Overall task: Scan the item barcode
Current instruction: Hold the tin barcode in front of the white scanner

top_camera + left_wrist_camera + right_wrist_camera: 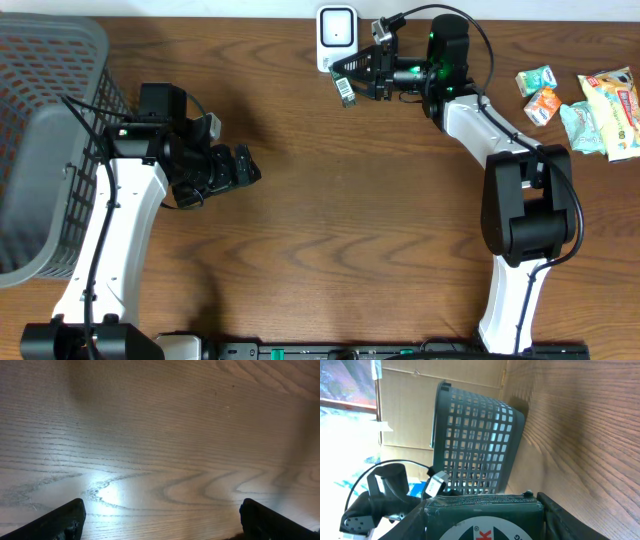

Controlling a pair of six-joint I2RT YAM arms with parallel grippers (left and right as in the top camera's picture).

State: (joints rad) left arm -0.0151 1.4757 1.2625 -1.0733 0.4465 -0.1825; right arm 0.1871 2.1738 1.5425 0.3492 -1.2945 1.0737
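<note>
My right gripper (365,72) is shut on a dark green packet (345,85) and holds it sideways just below and right of the white barcode scanner (337,36) at the table's back edge. The packet's white barcode label faces up, at its end away from the scanner. In the right wrist view the packet (485,517) fills the gap between both fingers of the right gripper (485,510). My left gripper (245,165) hovers over bare wood at centre left. Its fingers (60,520) stand wide apart with nothing between them.
A grey mesh basket (40,150) stands at the left edge, also seen in the right wrist view as the basket (475,440). Several snack packets (590,105) lie at the far right.
</note>
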